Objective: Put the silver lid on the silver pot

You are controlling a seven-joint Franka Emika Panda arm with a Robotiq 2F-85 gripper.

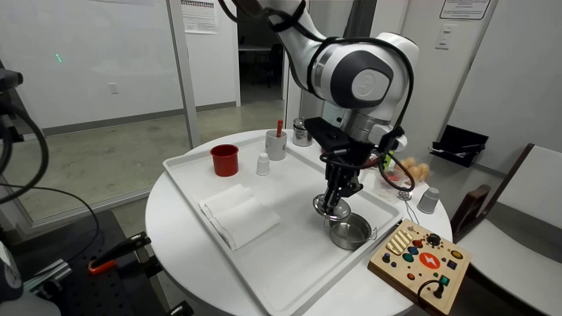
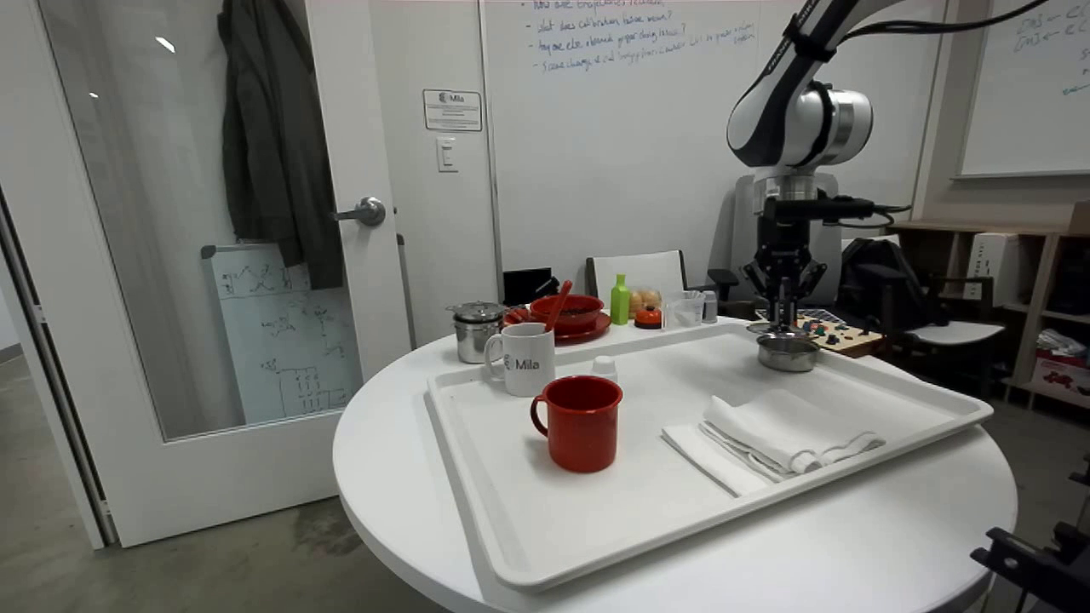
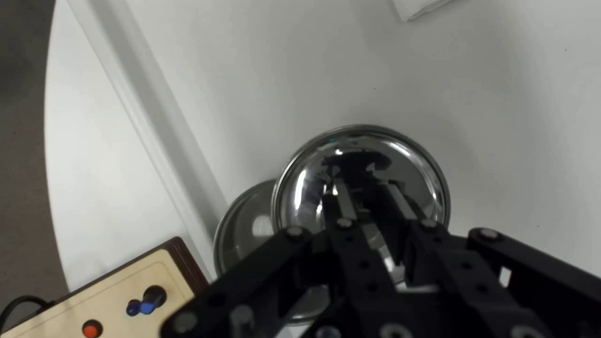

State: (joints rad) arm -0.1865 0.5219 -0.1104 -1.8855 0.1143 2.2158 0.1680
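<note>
The silver lid (image 1: pixel 344 211) hangs from my gripper (image 1: pixel 331 204), whose fingers are shut around its middle; the grip point itself is hidden between the fingertips. The lid looks slightly tilted in an exterior view. The silver pot (image 1: pixel 350 232) stands on the tray just beside and below the lid, its hollow open. In the wrist view the lid (image 3: pixel 303 199) covers the upper right part of the pot (image 3: pixel 246 230), so it is off centre. The gripper (image 2: pixel 782 327) and pot (image 2: pixel 788 356) also show at the tray's far side in an exterior view.
The white tray (image 1: pixel 290 267) also holds a folded white cloth (image 1: pixel 241 217), a red cup (image 1: pixel 225 160), a small white cup (image 1: pixel 263 164) and a white mug (image 1: pixel 275 145). A wooden button box (image 1: pixel 421 263) lies beside the tray near the pot. A silver canister (image 1: pixel 302 132) stands behind.
</note>
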